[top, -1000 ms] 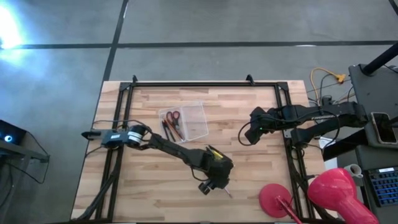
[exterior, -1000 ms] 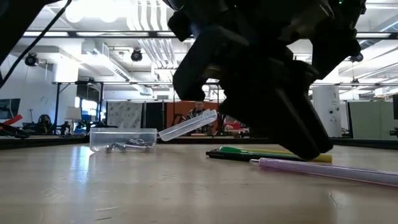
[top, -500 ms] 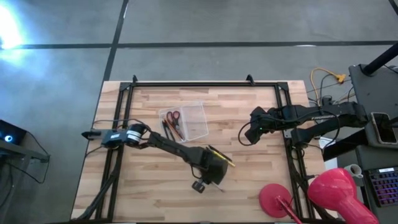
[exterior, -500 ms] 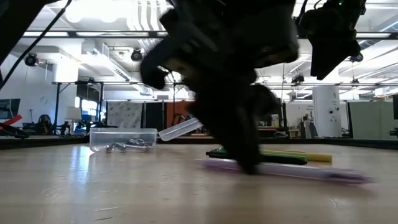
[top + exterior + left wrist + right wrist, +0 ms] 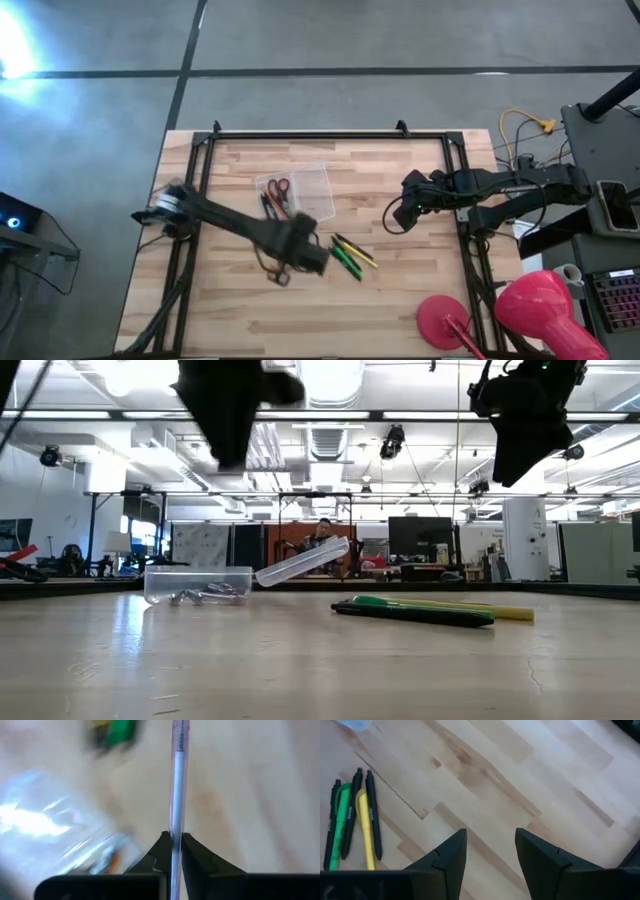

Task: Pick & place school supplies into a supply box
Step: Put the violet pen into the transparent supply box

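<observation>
My left gripper (image 5: pixel 175 840) is shut on a thin purple pen (image 5: pixel 178 775) and hangs above the table just near of the supply box (image 5: pixel 285 190), high at the top of the low view (image 5: pixel 230 400). The clear box holds red-handled scissors (image 5: pixel 278 187); its lid (image 5: pixel 300 560) stands tilted open at its right. Green, yellow and black pens (image 5: pixel 350 255) lie side by side on the wood to the gripper's right. My right gripper (image 5: pixel 490 845) waits open above the table's right part (image 5: pixel 400 215), nothing between its fingers. My left gripper pinches the purple pen's shaft (image 5: pixel 175 832) between its two fingertips. The pen runs on past the fingertips away from the wrist. It is lifted clear of the table; the low view shows no purple pen on the wood.
A black frame (image 5: pixel 320 135) runs round the wooden table top. A red round-based object (image 5: pixel 445 325) stands at the near right corner, cables and equipment beyond the right edge. Bare wood lies along the table's near edge (image 5: pixel 250 320).
My left gripper has shut on the purple pen that lay on the table near its front edge. It has then risen with it and swung toward the table's left and far edge, toward the supply box. The pen has left the wood; the other pens have stayed.
</observation>
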You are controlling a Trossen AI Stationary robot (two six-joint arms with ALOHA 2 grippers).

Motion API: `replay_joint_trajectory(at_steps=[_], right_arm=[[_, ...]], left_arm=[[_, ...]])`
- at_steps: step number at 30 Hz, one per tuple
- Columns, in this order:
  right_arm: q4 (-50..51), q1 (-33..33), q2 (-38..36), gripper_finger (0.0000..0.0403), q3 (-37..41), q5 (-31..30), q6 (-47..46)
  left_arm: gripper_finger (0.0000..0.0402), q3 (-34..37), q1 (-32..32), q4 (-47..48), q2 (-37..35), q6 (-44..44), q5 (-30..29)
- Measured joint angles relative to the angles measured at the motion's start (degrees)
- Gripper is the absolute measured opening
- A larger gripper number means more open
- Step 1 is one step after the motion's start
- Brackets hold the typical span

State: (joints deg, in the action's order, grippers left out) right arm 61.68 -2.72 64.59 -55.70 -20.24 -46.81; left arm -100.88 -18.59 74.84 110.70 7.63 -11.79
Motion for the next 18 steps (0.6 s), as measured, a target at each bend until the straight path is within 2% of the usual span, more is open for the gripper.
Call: replay_joint_trajectory(at_steps=[2,5,10,12,16,18], right_arm=[[-0.6,0.0,0.0,0.016,0.0,-0.8,0.1],[-1.6,0.0,0.0,0.016,0.0,-0.9,0.1],[-3.8,0.0,0.0,0.016,0.0,-0.9,0.0],[-4.3,0.0,0.0,0.016,0.0,-0.9,-0.1],[-4.1,0.0,0.0,0.016,0.0,-0.9,-1.9],[-4.0,0.0,0.0,0.016,0.0,-0.8,-2.4]], left_arm=[[0.0004,0.8,1.3,2.9,-3.7,0.1,-3.8],[0.0008,3.8,4.4,8.1,-8.0,2.9,-6.2],[0.0005,13.0,10.1,10.1,-15.3,18.0,-12.0],[0.0004,16.9,12.7,8.3,-16.4,21.1,-13.4],[0.0002,20.5,15.5,4.3,-18.1,15.3,-10.3],[0.0002,20.7,14.7,-0.3,-18.3,8.8,-1.8]])
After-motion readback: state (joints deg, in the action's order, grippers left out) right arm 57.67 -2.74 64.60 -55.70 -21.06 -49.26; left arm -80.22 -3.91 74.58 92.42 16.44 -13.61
